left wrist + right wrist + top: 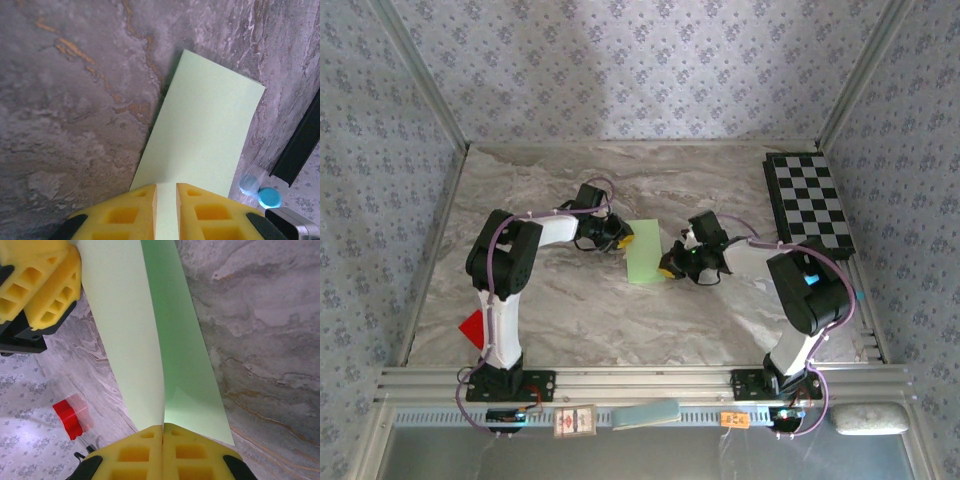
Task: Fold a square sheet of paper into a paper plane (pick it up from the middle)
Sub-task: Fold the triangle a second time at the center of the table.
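We see the green paper [644, 252] near the middle of the marble table [550, 320], folded over into a narrow rectangle, not yet a dart. The left gripper [166, 186] is slightly open at one short end, the sheet running through the thin slot between its yellow fingers. The right gripper [163, 427] has its fingers pressed together on the opposite end, right where the two layers meet. In the right wrist view the layers splay apart like a shallow V away from that pinch, so we judge the fold is formed but not pressed sharp. From above, we cannot tell whether the paper lies on the table or rides just clear of it.

To do this step well, we want both pinches sitting on the crease line itself, with the free edges matched before any pressure goes in. We pull the two ends gently apart so the sheet stays taut and does not buckle. Then we lower it flat and run one finger pair along the fold, holding the other end fixed. Any skew here will carry into every later fold.
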`<state>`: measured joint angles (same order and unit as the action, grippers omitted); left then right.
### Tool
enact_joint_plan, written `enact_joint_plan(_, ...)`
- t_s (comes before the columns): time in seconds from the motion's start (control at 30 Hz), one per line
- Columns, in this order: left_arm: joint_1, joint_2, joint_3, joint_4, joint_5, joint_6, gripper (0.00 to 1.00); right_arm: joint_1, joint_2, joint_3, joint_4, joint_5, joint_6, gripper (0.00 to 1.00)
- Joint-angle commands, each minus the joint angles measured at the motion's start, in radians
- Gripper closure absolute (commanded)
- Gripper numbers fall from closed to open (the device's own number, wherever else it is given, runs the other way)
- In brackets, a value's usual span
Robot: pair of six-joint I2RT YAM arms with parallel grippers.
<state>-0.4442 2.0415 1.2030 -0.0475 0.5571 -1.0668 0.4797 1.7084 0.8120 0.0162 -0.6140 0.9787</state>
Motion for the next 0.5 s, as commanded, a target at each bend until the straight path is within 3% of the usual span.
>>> enact_joint_plan(0.0, -0.016, 0.011, -0.024, -0.039, -0.034, 0.051, 0.80, -0.008, -0.023, 0.018, -0.093, 0.003, -0.027, 0.99)
enact_joint_plan(0.2, -0.017, -0.054, 0.025, -0.026, -0.036, 0.139, 0.75, -0.013, -0.023, 0.070, -0.248, -0.009, -0.105, 1.00)
enact_joint_plan(0.47, -0.019, 0.025, 0.035, 0.013, 0.002, 0.127, 0.80, -0.017, -0.012, 0.113, -0.314, -0.015, -0.127, 1.00)
